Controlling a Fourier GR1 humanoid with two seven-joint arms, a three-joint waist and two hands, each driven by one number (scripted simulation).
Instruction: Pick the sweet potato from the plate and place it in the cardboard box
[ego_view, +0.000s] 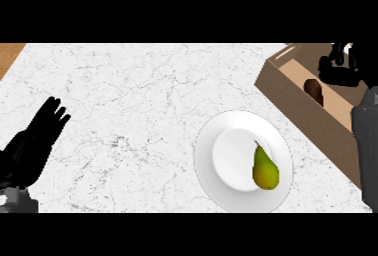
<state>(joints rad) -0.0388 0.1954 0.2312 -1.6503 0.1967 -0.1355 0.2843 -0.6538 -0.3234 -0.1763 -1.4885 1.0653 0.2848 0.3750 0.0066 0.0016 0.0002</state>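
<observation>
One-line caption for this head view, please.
Right robot hand over the cardboard box holding the sweet potato; a pear remains on the white plate; left robot hand rests open.

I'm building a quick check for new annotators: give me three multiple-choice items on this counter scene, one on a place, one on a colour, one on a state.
1. Where does the sweet potato lie?
A. on the plate
B. inside the cardboard box
C. on the bare counter

2. What colour is the pear?
A. red
B. purple
C. yellow-green

3. How is the left robot hand?
A. open, holding nothing
C. curled round the pear
B. pressing the plate

Answers: 1 B, the dark sweet potato shows within the cardboard box, under the right robot hand. 2 C, the pear on the white plate is yellow-green. 3 A, its fingers are straight, at the view's left.
</observation>
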